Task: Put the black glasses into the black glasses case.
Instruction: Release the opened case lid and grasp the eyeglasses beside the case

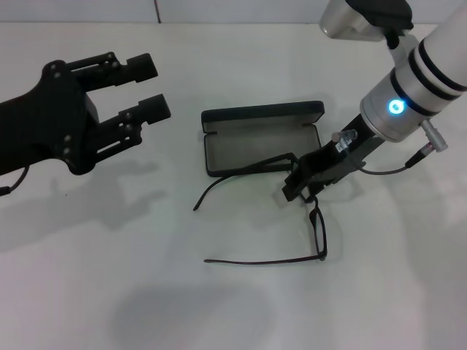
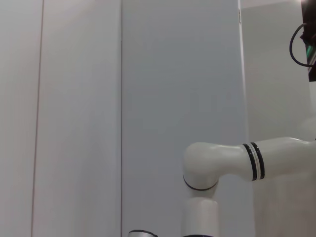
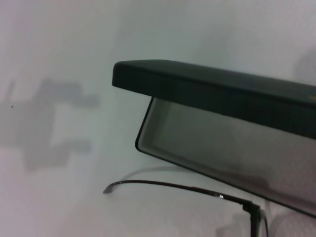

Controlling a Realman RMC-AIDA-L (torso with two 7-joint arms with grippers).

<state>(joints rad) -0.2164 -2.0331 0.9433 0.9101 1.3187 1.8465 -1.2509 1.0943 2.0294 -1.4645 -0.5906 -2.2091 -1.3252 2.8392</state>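
**Right claw at the frame, open case just behind it**

The right claw [image 1: 310, 181] is down at the front rim of the black glasses case [image 1: 259, 142], at the case's right end, and it is still part open at the black glasses [image 1: 317, 230] near the upper hinge of the frame, though the pads themselves are hidden. The glasses are unfolded: the lens front runs toward the near edge of the desk [image 1: 109, 292], one temple lies along the case's front rim and partly over it, the other stretches leftward, nearer the front edge. The case sits mid-desk with lid raised and its long axis running left to right. So the case lies just behind and left of the claw, and the frame must swing parallel to it. The left claw [image 1: 142, 91] hovers with fingers apart, well off toward the left edge; the right arm is nearer.
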